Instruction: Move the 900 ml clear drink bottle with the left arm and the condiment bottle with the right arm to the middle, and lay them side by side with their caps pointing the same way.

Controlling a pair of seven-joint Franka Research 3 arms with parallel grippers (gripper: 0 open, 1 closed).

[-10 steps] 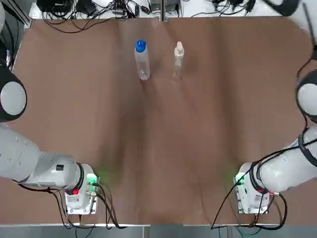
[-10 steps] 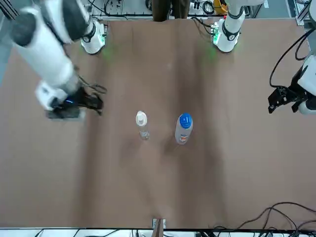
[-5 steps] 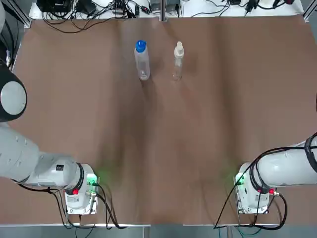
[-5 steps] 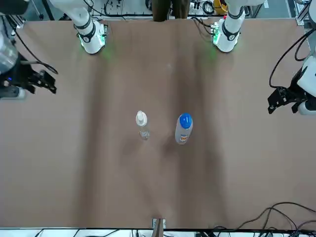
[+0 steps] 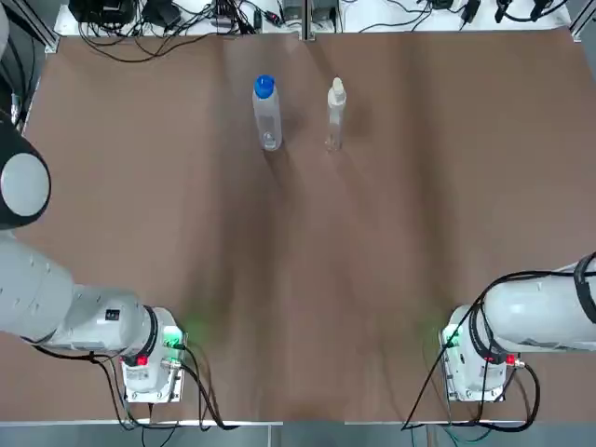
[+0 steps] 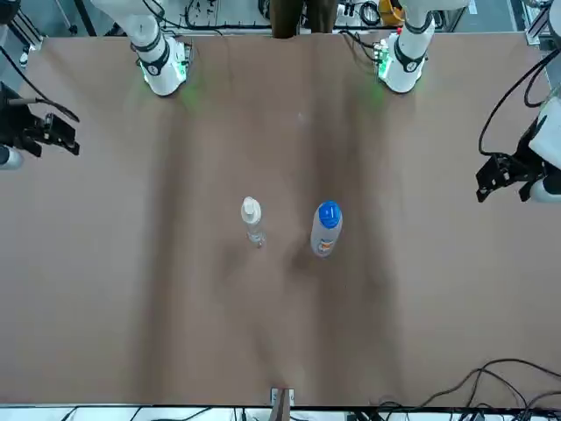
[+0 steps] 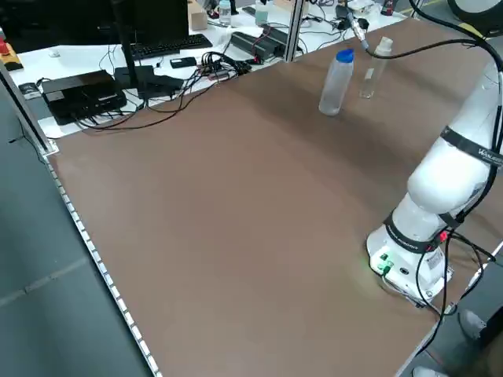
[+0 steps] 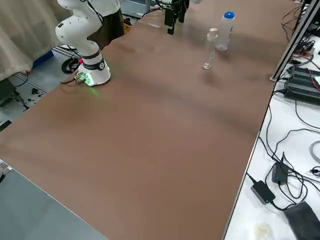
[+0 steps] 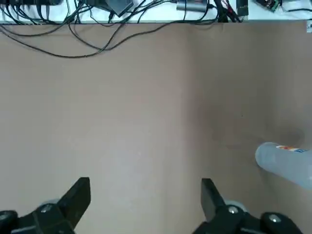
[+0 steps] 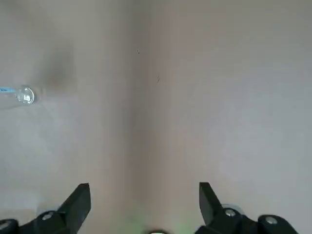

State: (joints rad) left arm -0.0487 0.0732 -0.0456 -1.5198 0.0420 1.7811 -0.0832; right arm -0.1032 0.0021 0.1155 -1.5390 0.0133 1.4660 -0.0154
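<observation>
The overhead view leaves out both tools; only the arm bases and stretches of arm show along its bottom and side edges. The front view catches them: the left tool [image 6: 498,174] sits near the table's [image 6: 280,333] edge on the robot's left, and the right tool [image 6: 46,133] near the opposite edge, each well apart from the bottles. Their fingers are hard to read there, but each wrist view shows its own pair spread wide over bare table (nothing held).

The clear drink bottle [image 5: 266,116] stands upright in the far middle of the table. It has a see-through body, a blue cap [image 5: 264,87] and a small orange mark low on its side in the front view. Just beside it on the robot's right, not touching, stands the condiment bottle [image 5: 335,116], slimmer and clear, with a whitish nozzle top.

The left wrist view shows only the drink bottle's lower part, cut by the picture's edge. The right wrist view shows just a glassy sliver of the condiment bottle. Cables [image 5: 168,28] crowd the space beyond the table's far edge.
</observation>
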